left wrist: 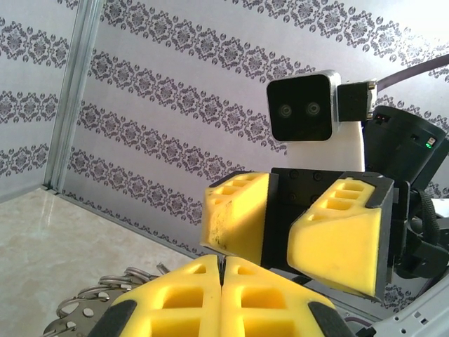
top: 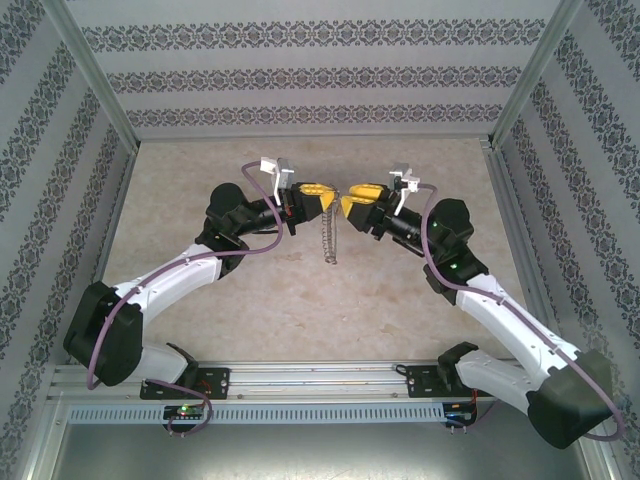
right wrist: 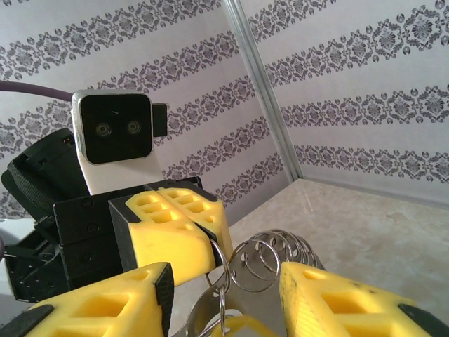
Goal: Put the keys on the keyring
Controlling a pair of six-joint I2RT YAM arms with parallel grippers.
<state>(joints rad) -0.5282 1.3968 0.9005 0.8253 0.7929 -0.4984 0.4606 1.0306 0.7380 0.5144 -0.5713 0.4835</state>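
Note:
Both grippers meet tip to tip above the middle of the table. My left gripper [top: 326,200] is shut, its yellow fingers [left wrist: 223,284] pressed together on one thin grey wire loop of the keyring [right wrist: 226,267]. From that pinch the keyring [top: 329,240] hangs down like a short chain. My right gripper [top: 350,206] faces it with jaws apart; in the right wrist view its fingers [right wrist: 351,302] flank a coil of rings [right wrist: 277,246] and a flat silver key blade [right wrist: 204,309] without visibly clamping them. More rings and a holed blade [left wrist: 77,316] show beside my left fingers.
Patterned walls [top: 320,70] and metal corner posts [top: 95,70] close in the beige table [top: 300,300] on three sides. Purple cables [top: 110,330] loop along both arms. The arm bases sit on the rail [top: 320,385] at the near edge.

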